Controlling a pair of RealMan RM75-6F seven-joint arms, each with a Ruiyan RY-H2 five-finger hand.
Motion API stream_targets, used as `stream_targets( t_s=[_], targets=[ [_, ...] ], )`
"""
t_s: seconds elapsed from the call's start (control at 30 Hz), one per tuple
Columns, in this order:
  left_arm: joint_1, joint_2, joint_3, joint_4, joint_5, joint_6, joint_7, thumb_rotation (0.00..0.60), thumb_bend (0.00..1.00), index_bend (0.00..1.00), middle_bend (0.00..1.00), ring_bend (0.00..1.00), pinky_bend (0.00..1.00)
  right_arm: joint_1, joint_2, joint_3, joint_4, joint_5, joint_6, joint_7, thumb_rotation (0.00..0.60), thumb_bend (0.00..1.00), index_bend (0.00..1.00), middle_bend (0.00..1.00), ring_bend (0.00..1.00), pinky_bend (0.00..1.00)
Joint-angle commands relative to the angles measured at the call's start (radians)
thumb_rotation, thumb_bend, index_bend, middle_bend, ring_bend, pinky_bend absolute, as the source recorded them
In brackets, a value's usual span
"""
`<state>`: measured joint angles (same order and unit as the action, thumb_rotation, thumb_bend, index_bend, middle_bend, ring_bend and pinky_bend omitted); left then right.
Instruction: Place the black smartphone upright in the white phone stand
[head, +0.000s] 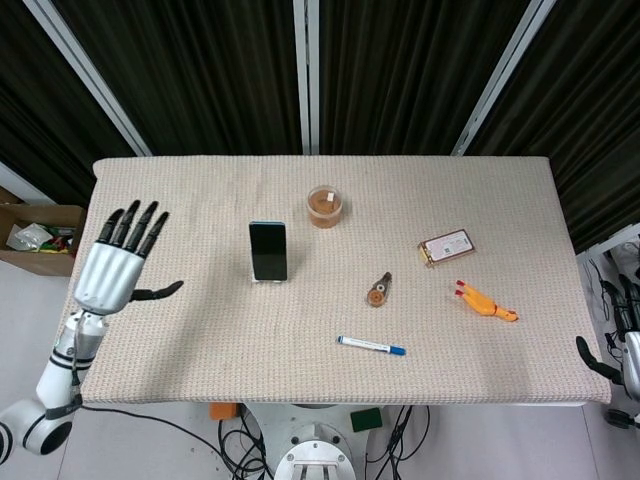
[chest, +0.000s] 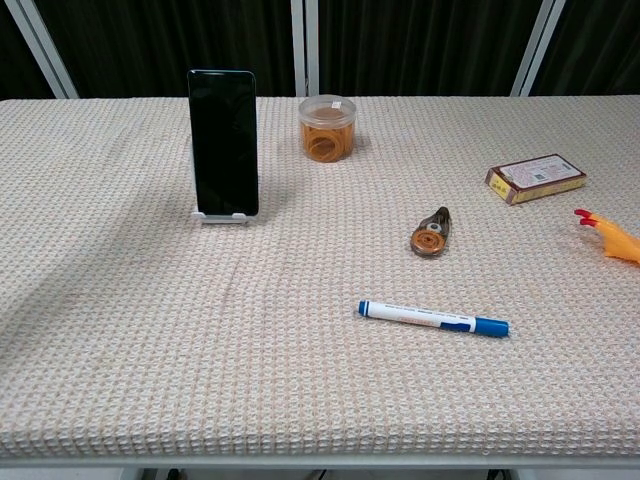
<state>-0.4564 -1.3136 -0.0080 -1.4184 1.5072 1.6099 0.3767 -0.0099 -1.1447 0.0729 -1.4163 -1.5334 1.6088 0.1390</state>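
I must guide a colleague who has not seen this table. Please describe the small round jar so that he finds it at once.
Start at the beige woven table and look to its far side near the dark curtains. The round jar stands there, just right of the black smartphone upright in its white stand. It alone is clear and cylindrical, with orange contents.

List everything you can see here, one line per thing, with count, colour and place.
phone: 1, black, upright in the stand, left of centre
stand: 1, white, under the phone
jar: 1, clear with orange contents, far centre
tape roller: 1, brown, centre right
pen: 1, white and blue, near centre
box: 1, tan, right
toy chicken: 1, yellow and red, right edge
cardboard box: 1, brown, floor at left
left hand: 1, silver and black, at table's left edge, fingers spread
right hand: partly visible, far right
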Motion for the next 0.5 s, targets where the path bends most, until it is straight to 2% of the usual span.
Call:
stream_targets(
  t_s=[0.03, 0.2, 0.33, 0.5],
  targets=[
    [0.197, 0.036, 0.021, -0.123, -0.152, 0.055, -0.23, 0.0, 0.09, 0.03, 0.06, 0.03, 0.21, -0.01, -0.018, -0.006, 0.031, 0.006, 0.005, -0.062, 0.556, 0.33, 0.0, 0.0, 0.0, 0.0],
    [0.284, 0.028, 0.068, -0.086, -0.143, 0.08, -0.25, 0.0, 0.09, 0.03, 0.05, 0.02, 0.2, -0.02, -0.033, -0.012, 0.044, 0.006, 0.014, -0.086, 0.557, 0.33, 0.0, 0.0, 0.0, 0.0],
    [0.322, 0.036, 0.115, -0.055, -0.087, 0.073, -0.236, 0.0, 0.09, 0.03, 0.04, 0.01, 0.19, -0.021, -0.026, -0.018, 0.034, -0.005, 0.015, -0.083, 0.557, 0.33, 0.0, 0.0, 0.0, 0.0],
    [0.349, 0.05, 0.128, -0.062, -0.034, 0.085, -0.231, 0.0, 0.09, 0.03, 0.04, 0.01, 0.19, -0.021, -0.019, -0.02, 0.014, -0.011, 0.013, -0.086, 0.557, 0.33, 0.0, 0.0, 0.0, 0.0]
  ],
)
